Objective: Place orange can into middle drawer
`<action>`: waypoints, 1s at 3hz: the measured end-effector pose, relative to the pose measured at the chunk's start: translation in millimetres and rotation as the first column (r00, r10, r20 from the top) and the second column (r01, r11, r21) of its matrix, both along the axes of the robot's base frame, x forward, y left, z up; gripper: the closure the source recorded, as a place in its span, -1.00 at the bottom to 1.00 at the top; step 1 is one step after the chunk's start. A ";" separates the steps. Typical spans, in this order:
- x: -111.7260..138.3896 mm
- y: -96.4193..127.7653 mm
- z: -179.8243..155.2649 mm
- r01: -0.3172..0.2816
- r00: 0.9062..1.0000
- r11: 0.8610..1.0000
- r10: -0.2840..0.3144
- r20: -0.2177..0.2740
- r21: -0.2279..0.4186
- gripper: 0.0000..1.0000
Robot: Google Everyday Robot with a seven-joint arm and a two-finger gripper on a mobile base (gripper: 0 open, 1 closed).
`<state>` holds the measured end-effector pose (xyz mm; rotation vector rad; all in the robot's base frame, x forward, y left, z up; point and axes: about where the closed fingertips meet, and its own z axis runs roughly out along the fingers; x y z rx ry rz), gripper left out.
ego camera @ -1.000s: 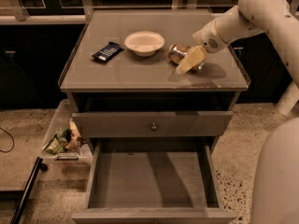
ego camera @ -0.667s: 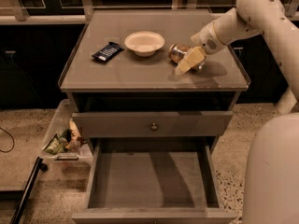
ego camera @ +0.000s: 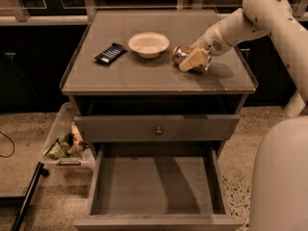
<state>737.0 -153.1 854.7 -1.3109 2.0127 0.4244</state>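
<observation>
Contact looks made: the orange can (ego camera: 182,55) lies on its side at the right of the tabletop (ego camera: 144,78), near the white bowl (ego camera: 148,44). The hand (ego camera: 194,60) sits directly over it, reaching in from the right, probably to take it across its body for the lift. Whether the hand has clamped on it I cannot tell. Below, the middle drawer (ego camera: 154,186) stands pulled out with its floor bare, ready to receive the can, under the knobbed drawer front (ego camera: 158,130).
</observation>
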 end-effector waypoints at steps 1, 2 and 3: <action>0.1 0.2 -0.2 0.000 1.000 1.000 0.000 0.000 0.000 0.32; 0.2 0.7 -0.5 -0.001 1.000 1.000 0.001 -0.001 -0.001 0.79; -14.5 7.0 14.6 -0.052 0.998 0.998 0.053 0.039 -0.028 1.00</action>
